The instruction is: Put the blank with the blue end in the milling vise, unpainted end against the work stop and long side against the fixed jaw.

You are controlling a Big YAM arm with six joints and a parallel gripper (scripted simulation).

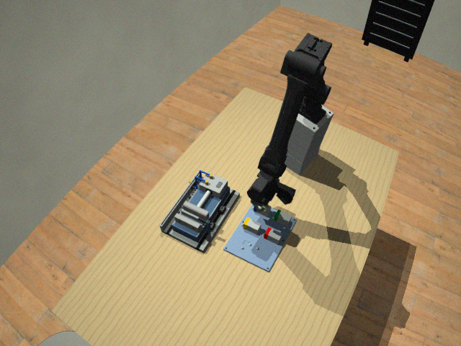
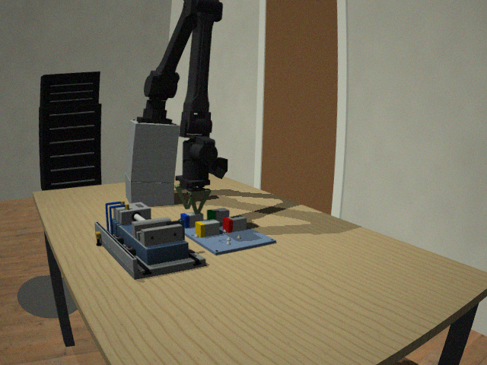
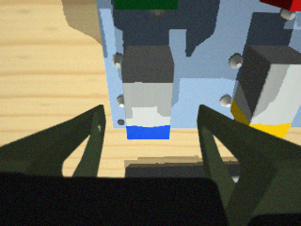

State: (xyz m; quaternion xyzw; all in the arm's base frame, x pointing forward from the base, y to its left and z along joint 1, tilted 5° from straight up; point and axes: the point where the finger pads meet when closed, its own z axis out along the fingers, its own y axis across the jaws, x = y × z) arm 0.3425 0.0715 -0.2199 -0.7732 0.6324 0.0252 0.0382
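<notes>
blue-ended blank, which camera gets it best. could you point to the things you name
The wrist view: it shows the blue-ended blank (image 1: 255, 208) (image 2: 191, 220) (image 3: 148, 105) large and nearly whole, painted end and grey body, between the open fingers. The exterior view shows it small, at the plate's far side below the end effector (image 2: 192, 210) (image 3: 151, 109). From the top, the arm hides much of it.

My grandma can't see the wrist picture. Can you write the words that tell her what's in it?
The robot's open tool hangs over a blue-ended block, its fingers apart on either side. The block lies on a light blue plate, with a yellow-ended block to the right.
</notes>
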